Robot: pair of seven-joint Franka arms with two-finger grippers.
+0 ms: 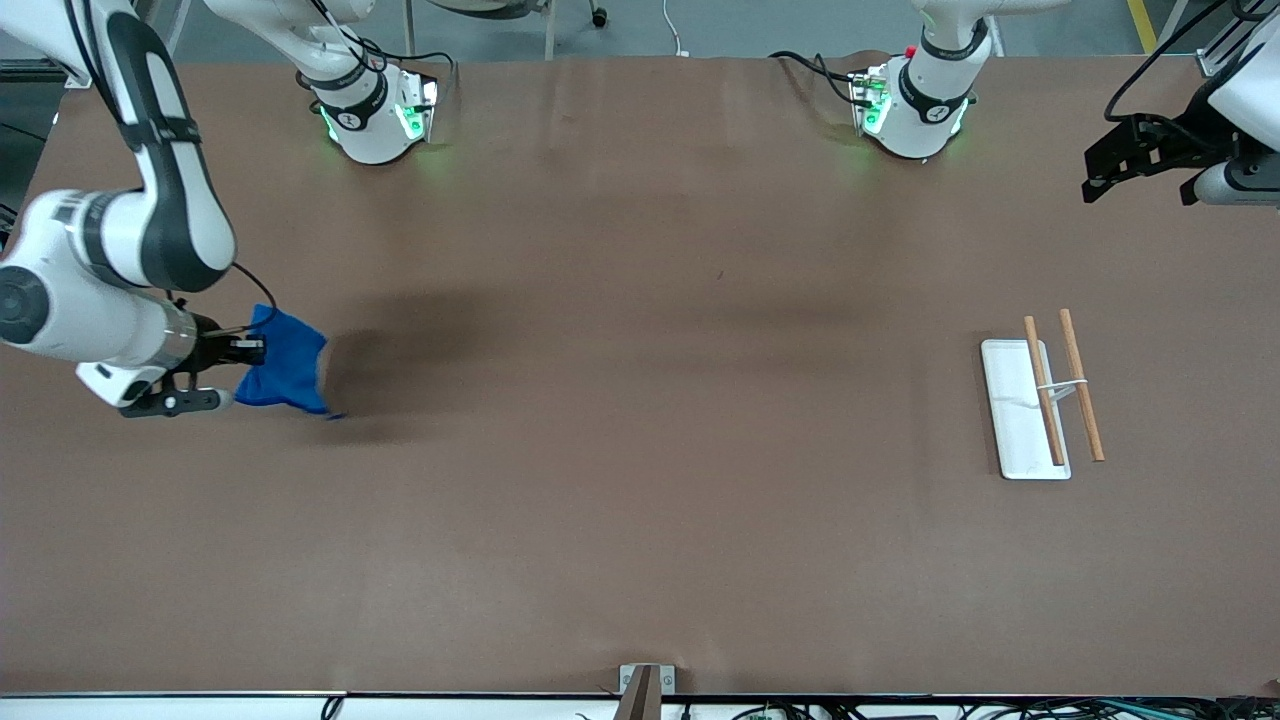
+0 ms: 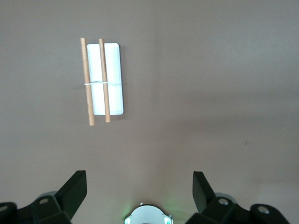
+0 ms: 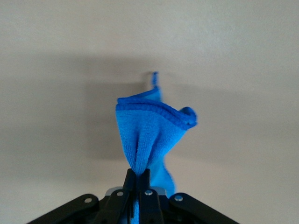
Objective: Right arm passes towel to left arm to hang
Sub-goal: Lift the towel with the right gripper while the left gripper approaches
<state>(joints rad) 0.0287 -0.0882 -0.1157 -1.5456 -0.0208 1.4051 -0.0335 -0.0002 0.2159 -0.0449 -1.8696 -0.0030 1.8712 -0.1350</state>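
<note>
The right arm's black two-finger gripper pinches the royal-blue cloth towel at nine o'clock, bunched ready for handover; the left arm's gripper waits spread at two o'clock, ready to receive.

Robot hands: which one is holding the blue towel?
The right gripper, shut on the towel at its own end of the table. The left gripper is open, holding nothing.

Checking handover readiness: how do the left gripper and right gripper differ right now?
The right gripper is shut on the blue towel, which bunches and hangs from it; the left gripper is open and holds nothing. The right gripper is over the right arm's end of the table; the left gripper waits over the left arm's end, above bare table near the white rack with two wooden rods. Both are black two-finger grippers, up off the table.
</note>
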